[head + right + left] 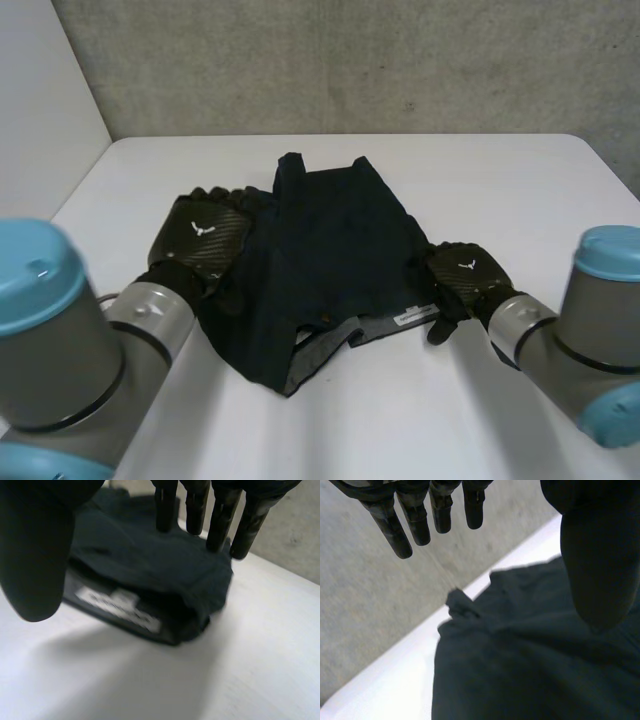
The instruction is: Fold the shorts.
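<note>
The shorts (pixel 330 240) lie on the table (pixel 500 180). The left hand (pixel 205 232) and right hand (pixel 462 275) sit at their sides, fingers straight, maybe touching.

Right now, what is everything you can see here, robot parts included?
shorts: one, dark navy, rumpled on the middle of the table, between the hands
label: one, white, on the shorts' waistband beside the right hand
table: one, white, under everything
wall: one, grey, behind the table
left arm, right arm: two, grey with light-blue caps, nearest the camera
left hand: one, black, open, over the shorts' left edge
right hand: one, black, open, at the shorts' right edge
</note>
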